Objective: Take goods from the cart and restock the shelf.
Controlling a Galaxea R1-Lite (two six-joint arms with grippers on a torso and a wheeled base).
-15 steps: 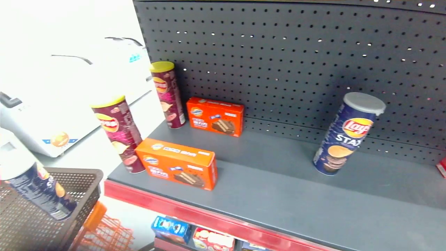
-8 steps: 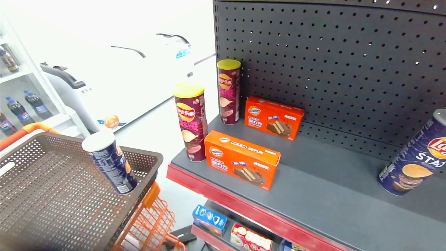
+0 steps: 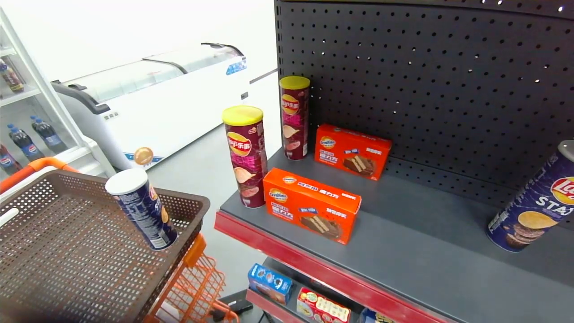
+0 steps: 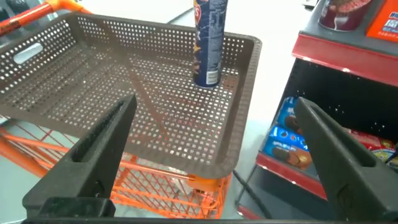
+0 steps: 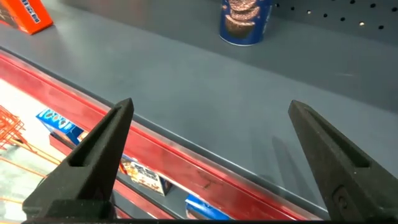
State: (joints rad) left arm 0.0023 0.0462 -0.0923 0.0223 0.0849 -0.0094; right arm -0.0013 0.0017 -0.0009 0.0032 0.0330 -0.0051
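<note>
Left pincer (image 4: 214, 102) spread wide and holding nothing, our arm hangs over the brown basket (image 4: 56, 81) atop the orange cart (image 3: 193, 287) as we set up a fetch in the restocking round. One dark blue crisp can (image 4: 209, 43) stands upright in the basket, near its far corner on the shelf side and well apart from the fingers. Our right pincer (image 5: 211, 106), likewise spread and holding nothing, hovers above the red front edge of the grey shelf (image 5: 205, 93). At the shelf's front left corner sit a maroon can (image 3: 244, 154) and an orange box (image 3: 311, 204). A second maroon can (image 3: 293, 116) and a second orange box (image 3: 352, 150) stand behind them along the back edge, and a matching blue can (image 3: 533, 202) stands toward the back right. We judge the pickup to be the step in hand. The left arm must go forward and down, straddle the can at mid-body, close squarely so it does not tip, lift it over the basket wall and carry it to the shelf beside its blue twin.
</note>
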